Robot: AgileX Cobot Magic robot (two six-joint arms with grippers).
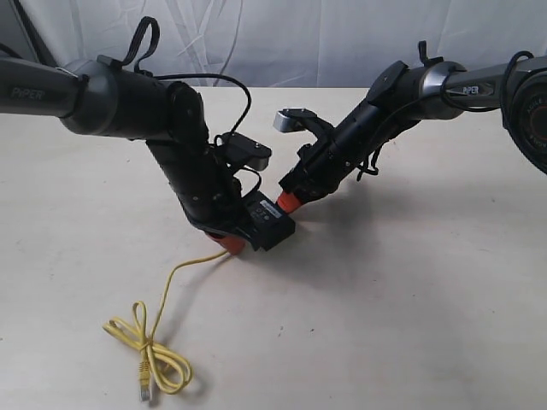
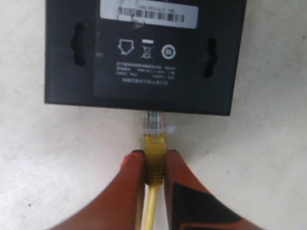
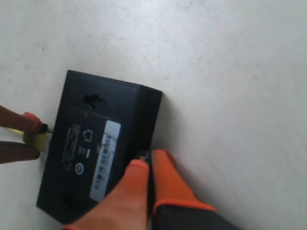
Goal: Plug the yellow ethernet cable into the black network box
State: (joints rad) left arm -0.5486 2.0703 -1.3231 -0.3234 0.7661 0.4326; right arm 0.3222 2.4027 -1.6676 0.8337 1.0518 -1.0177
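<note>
The black network box (image 1: 272,224) lies flat on the table with its white barcode label (image 2: 148,12) facing up. My left gripper (image 2: 153,155) is shut on the yellow ethernet cable (image 2: 155,152) at its yellow boot. The clear plug (image 2: 153,122) ahead of the boot meets the box's (image 2: 144,57) near edge; how deep it sits I cannot tell. My right gripper (image 3: 151,158) is shut with nothing between its fingers, tips against the opposite side of the box (image 3: 91,143). The rest of the cable (image 1: 154,346) trails in a loose loop toward the front left.
The cable's free end with its second plug (image 1: 144,389) lies near the table's front edge. In the exterior view the two arms converge on the box from left and right. A white curtain (image 1: 282,38) hangs behind the beige table (image 1: 410,299).
</note>
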